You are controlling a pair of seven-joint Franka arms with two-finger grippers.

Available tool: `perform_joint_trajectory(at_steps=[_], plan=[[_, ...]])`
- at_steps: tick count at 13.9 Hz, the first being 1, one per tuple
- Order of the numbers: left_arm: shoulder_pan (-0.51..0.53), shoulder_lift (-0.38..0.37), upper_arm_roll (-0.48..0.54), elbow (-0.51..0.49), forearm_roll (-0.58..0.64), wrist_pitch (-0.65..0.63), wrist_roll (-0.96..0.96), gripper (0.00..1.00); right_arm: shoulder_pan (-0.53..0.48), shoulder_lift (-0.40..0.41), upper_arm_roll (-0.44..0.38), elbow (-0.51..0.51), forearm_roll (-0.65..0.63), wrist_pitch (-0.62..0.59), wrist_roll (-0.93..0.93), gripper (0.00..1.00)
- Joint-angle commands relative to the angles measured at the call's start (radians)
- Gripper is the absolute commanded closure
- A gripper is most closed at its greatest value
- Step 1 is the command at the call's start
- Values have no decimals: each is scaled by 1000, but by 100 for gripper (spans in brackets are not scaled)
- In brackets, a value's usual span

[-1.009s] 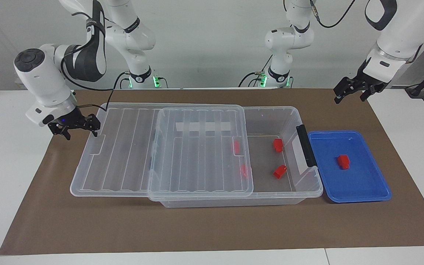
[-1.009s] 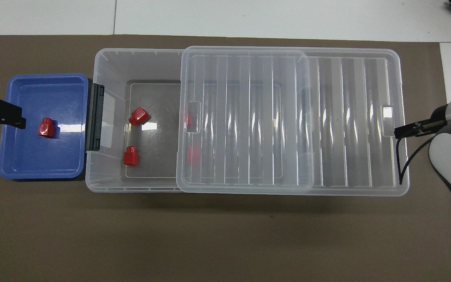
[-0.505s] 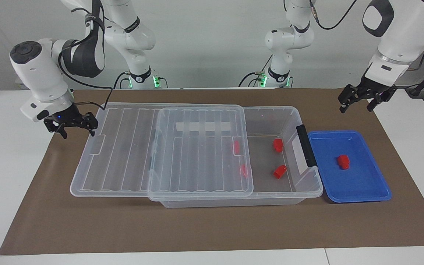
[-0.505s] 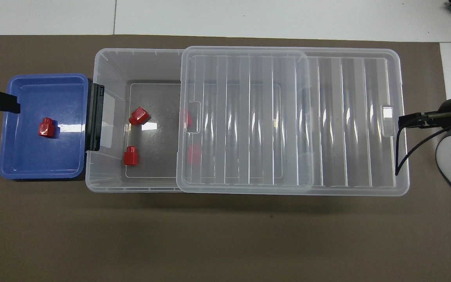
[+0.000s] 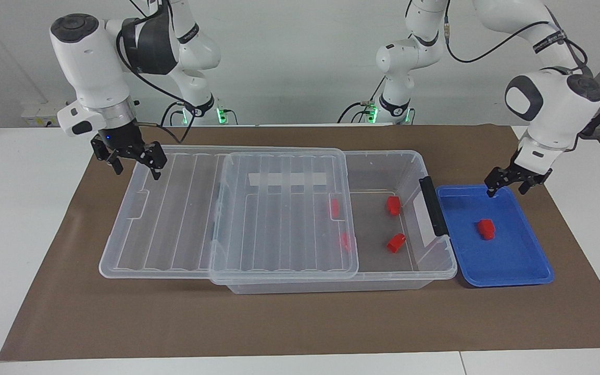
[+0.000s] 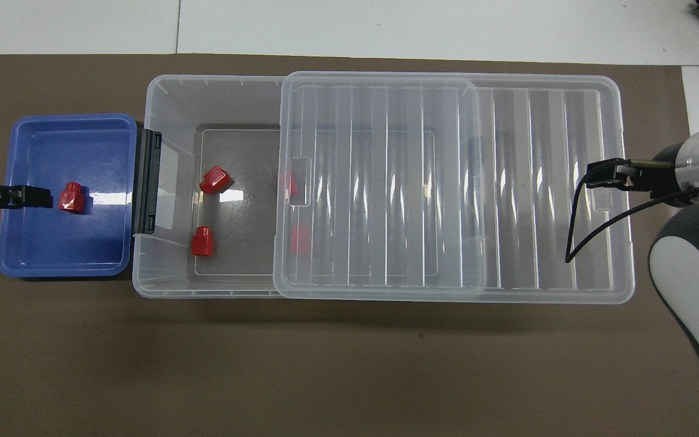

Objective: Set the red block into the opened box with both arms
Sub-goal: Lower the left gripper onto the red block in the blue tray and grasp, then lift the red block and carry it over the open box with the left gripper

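One red block lies in the blue tray. My left gripper hangs open over the tray's edge farthest from the box, just short of that block, holding nothing. The clear box stands beside the tray, its ribbed lid slid toward the right arm's end, leaving the tray end uncovered. Several red blocks lie in the box, two in the uncovered part. My right gripper is open and empty over the lid's outer end.
A black latch sits on the box end against the tray. Everything rests on a brown mat on a white table. A cable dangles from the right wrist over the lid.
The left gripper came down from higher up to over the blue tray near the block. The right gripper swung from off the lid's end to over it. Blocks, box and lid stayed put.
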State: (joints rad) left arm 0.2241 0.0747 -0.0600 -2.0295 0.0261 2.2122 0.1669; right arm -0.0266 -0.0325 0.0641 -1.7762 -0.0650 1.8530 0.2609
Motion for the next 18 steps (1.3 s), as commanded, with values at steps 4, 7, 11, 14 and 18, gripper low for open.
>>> perform_joint_trajectory(at_steps=[4,7,11,14,18], plan=[[4,86,-4,-81,8,162,13,0,-15,63,-1,222,19,-190,28,0],[8,148,-4,-80,8,227,10,0,-15,60,-6,224,19,-221,24,0],[-2,203,-4,-66,8,306,13,0,-30,48,-7,198,22,-222,14,0],[-8,221,-4,-37,9,314,20,2,-39,37,-10,179,22,-222,15,0],[-9,226,-3,-37,14,314,32,100,-46,32,-9,169,22,-219,15,0]])
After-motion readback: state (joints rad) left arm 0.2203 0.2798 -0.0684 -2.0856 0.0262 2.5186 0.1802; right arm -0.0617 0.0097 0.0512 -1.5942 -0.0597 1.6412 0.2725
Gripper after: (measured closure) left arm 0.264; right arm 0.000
